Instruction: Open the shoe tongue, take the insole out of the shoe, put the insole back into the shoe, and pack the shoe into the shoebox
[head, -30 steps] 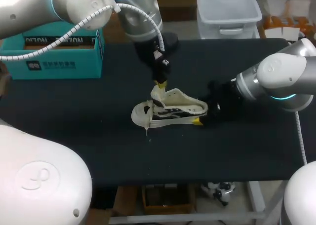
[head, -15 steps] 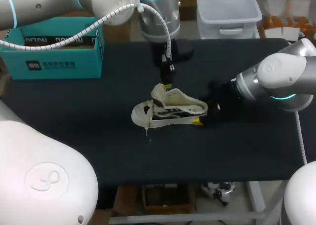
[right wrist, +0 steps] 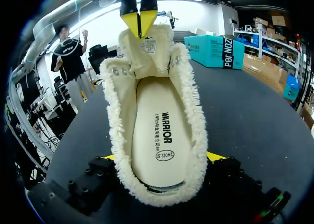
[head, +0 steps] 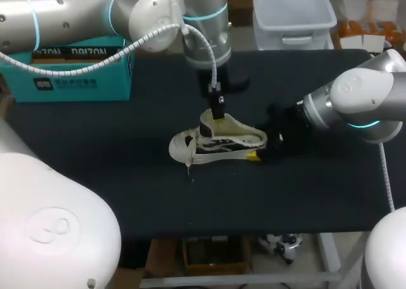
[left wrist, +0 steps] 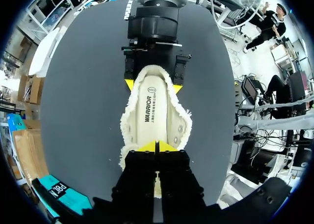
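The cream sneaker (head: 228, 135) stands near the middle of the dark table (head: 127, 181), with its toe toward the left side and its heel toward the right arm. Its opening has a fluffy cream lining all around the edge. The pale insole (right wrist: 162, 130) lies flat inside the shoe, with print on it. The tongue (right wrist: 147, 47) is lifted up and away from the opening.

The left gripper (head: 217, 113) comes down from above the shoe. Its two yellow tips are pressed together on the top edge of the tongue and pinch it. The right gripper (head: 261, 144) is at the heel. One yellow tip touches each side of the heel, so it clamps the sneaker between its fingers, low to the table.

The teal shoebox (head: 66, 70) stands at the far left corner of the table, well apart from the shoe. Part of it is hidden behind the left arm.
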Tool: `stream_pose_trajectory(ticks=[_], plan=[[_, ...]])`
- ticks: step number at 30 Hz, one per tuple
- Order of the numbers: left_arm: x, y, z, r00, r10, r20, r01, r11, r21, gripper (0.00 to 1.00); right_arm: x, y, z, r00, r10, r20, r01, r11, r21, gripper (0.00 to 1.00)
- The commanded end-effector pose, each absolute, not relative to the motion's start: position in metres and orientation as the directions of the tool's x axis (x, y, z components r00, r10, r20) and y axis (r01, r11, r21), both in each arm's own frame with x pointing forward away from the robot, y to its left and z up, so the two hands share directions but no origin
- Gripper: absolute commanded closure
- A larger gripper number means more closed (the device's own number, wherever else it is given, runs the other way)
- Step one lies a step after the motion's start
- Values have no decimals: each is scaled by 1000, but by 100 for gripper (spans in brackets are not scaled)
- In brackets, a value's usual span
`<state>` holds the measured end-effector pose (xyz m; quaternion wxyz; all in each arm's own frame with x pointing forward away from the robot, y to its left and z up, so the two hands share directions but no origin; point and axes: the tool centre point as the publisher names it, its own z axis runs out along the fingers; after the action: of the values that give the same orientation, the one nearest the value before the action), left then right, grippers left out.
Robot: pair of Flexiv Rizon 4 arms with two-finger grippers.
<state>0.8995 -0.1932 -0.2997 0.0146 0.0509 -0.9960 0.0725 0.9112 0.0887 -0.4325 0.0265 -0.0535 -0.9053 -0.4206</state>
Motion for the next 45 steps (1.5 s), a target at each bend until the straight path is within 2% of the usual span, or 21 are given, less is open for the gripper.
stream_pose_trajectory(ticks=[1, 9, 15, 33, 45], plan=[[894, -197, -309, -997, -77, 19, -79, 979, -188, 100, 910, 86, -440, -993, 74, 94, 119, 639, 760, 100], [884, -208, -321, -1000, -26, -16, -23, 985, -173, 100, 910, 86, -440, -993, 74, 94, 119, 639, 760, 100], [897, -209, -332, -999, -32, -14, -29, 985, -169, 100, 910, 86, -440, -993, 74, 94, 119, 639, 760, 100], [914, -221, -375, -993, 13, 116, -1, 993, -118, 100, 910, 86, -440, -993, 74, 94, 119, 639, 760, 100], [887, -211, -381, -989, 27, 146, 14, 996, -85, 100, 910, 86, -440, -993, 74, 94, 119, 639, 760, 100]])
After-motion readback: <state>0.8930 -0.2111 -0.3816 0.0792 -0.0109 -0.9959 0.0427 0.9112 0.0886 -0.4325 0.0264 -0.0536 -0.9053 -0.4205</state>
